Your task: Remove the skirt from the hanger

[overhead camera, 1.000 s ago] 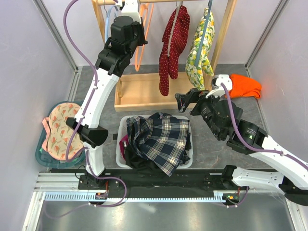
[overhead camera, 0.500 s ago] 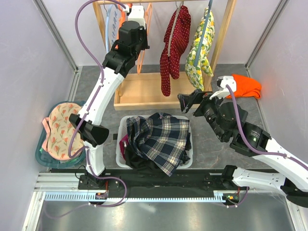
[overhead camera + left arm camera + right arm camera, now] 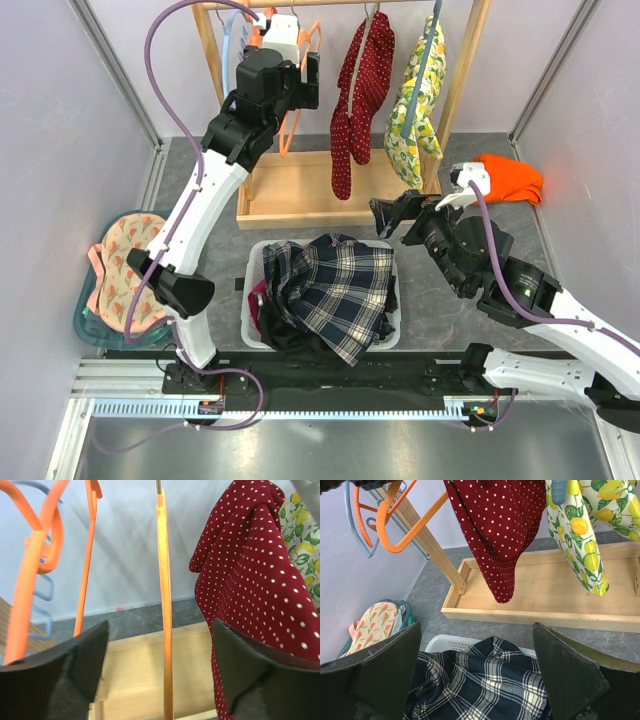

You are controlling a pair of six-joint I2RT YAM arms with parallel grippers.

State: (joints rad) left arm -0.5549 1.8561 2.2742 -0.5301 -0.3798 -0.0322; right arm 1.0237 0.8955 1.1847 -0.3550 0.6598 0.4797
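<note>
Top external view: the skirt (image 3: 335, 288) lies heaped in the white basket (image 3: 249, 300), not on the hanger (image 3: 163, 605), which still dangles bare from the rail between the parted fingers of the left gripper (image 3: 160, 677), right gripper (image 3: 476, 680) gaping empty too, so it isn't done yet.

A red dotted garment (image 3: 362, 90) and a lemon-print garment (image 3: 415, 100) are hanging side by side from the top rail of a wooden rack (image 3: 300, 200). An orange cloth (image 3: 508, 180) is lying on the floor, right of the rack. A teal basket (image 3: 85, 322) is sitting at the far left, holding a floral cloth (image 3: 125, 270). A white basket (image 3: 249, 285) is standing just in front of the rack.
</note>
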